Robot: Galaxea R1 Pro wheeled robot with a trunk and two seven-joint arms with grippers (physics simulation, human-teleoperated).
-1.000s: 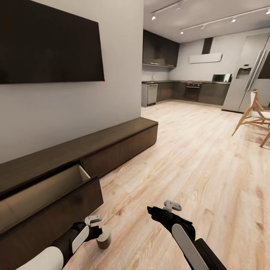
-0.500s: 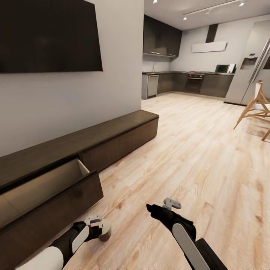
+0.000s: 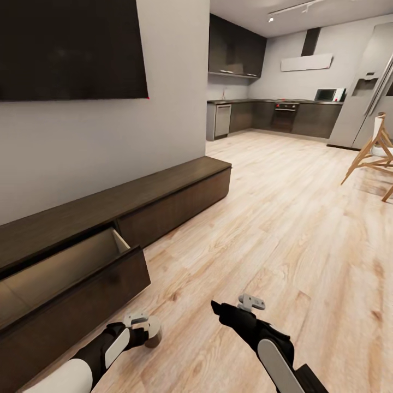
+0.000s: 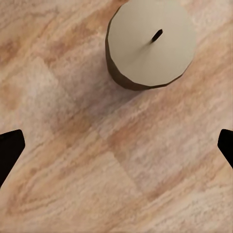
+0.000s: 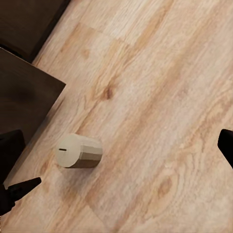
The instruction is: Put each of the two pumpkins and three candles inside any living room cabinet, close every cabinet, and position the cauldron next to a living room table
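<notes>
We are watching the head camera tilt and creep forward: the wall-mounted black screen and the kitchen beyond are sliding upward in the frame compared with a second ago, so the whole picture is shifting rather than the furniture. The real change is at the lower left, where the short stubby grey-brown candle (image 3: 152, 331) is sitting differently against our left gripper (image 3: 143, 327); a second ago it was standing below the fingers showing its side wall, and now its pale flat top is showing just beside the fingertips. In the left wrist view the candle (image 4: 150, 42) is standing at the upper part of the frame on the light wooden plank floor (image 3: 284, 229), outside the span of the two dark fingers (image 4: 9, 150), which are standing wide apart and gripping nothing. We judge that the candle is slipping away or has yet to be caught, so the grasp needs another approach before anything goes into the long low dark-brown wooden cabinet (image 3: 164, 202), whose open drawer with a tan interior (image 3: 65, 273) is waiting at the left. The right wrist view is showing the candle (image 5: 79, 151) standing upright near the drawer's dark corner. Our right gripper (image 3: 240, 308) is hovering over the floor at lower centre, its fingers spread and empty.
</notes>
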